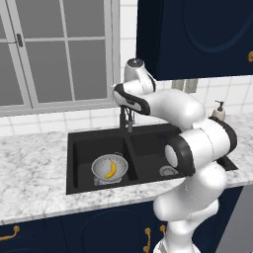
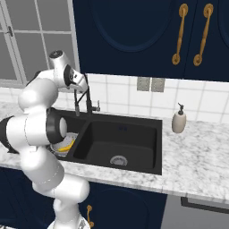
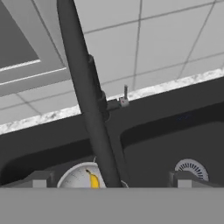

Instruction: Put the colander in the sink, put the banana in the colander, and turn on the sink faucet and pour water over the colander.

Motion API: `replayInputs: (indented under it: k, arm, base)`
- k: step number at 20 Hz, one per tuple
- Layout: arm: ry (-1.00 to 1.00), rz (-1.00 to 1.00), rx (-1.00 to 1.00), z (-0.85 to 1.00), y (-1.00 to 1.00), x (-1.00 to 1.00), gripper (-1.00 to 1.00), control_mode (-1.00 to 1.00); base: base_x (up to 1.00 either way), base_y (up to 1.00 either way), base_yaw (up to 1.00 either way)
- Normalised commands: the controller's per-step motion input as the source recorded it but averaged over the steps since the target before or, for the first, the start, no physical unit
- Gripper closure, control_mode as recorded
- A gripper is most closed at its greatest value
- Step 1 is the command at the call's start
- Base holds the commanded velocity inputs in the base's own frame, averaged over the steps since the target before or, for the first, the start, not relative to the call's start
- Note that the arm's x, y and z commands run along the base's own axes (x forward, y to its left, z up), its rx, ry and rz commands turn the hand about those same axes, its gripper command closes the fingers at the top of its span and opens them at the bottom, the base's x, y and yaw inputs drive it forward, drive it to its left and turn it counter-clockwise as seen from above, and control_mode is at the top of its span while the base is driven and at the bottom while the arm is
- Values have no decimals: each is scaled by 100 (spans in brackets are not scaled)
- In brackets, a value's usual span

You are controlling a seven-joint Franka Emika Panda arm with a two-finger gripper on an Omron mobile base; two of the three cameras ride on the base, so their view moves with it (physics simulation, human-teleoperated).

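Note:
The silvery colander (image 1: 101, 165) sits in the left basin of the black sink (image 1: 79, 158), with the yellow banana (image 1: 111, 170) lying inside it. In the hand view the colander (image 3: 76, 177) and banana (image 3: 93, 180) peek out at the bottom. The tall black sink faucet (image 3: 85, 96) stands behind the divider, its small side lever (image 3: 124, 99) pointing up. My gripper (image 3: 111, 180) is open, its fingertips (image 3: 40, 180) straddling the faucet neck without touching it. From the base views the gripper (image 1: 128, 112) (image 2: 84, 86) hovers at the faucet (image 2: 82, 102). No water runs.
A beige soap dispenser (image 1: 218, 111) (image 2: 179, 120) stands on the marbled counter right of the sink (image 2: 134, 134). The right basin holds only its round drain (image 2: 118, 160) (image 3: 191, 168). A window lies behind the faucet, and dark blue cabinets hang above.

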Motion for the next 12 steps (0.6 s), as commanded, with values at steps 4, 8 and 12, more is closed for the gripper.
replayInputs:
  k: [4, 8, 12]
  arm:
    - [0, 7, 0, -37, 21, 32, -100, -100]
    - [0, 4, 0, -11, 2, 37, -100, -100]
    - [0, 0, 0, 0, -1, 29, -100, -100]
  base:
    - [0, 0, 0]
    - [0, 0, 0]
    - [0, 0, 0]
